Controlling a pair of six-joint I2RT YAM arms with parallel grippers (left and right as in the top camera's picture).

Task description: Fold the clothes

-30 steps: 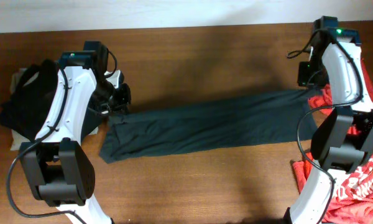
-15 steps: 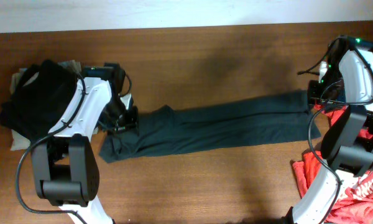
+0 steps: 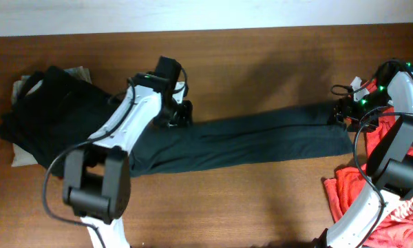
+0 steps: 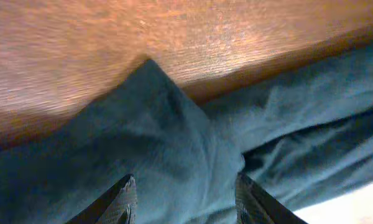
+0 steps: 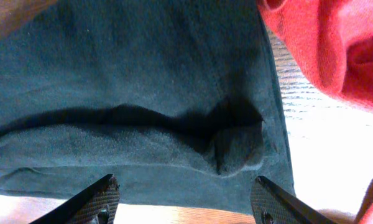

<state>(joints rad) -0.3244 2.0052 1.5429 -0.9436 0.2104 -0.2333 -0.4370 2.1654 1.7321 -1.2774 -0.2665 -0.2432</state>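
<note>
**Operator:** Where's the cloth?
**Spotter:** Your dark garment (image 3: 248,141) lies on the table (image 3: 261,62) as 1 long band, left to right, sagging lower at the left.
**Operator:** Left side?
**Spotter:** Your left gripper (image 3: 181,115) sits over the band's upper left edge. In the wrist view its 2 fingers (image 4: 121,199) are spread apart over cloth, nothing pinched. A peak of fabric stands ahead of them.
**Operator:** Right side?
**Spotter:** Your right gripper (image 3: 339,114) is at the band's right end, fingers (image 5: 99,199) wide apart above a puckered fold. The red shirt (image 3: 341,189) lies just beside that end. A black heap (image 3: 48,110) sits at the far left.
</note>
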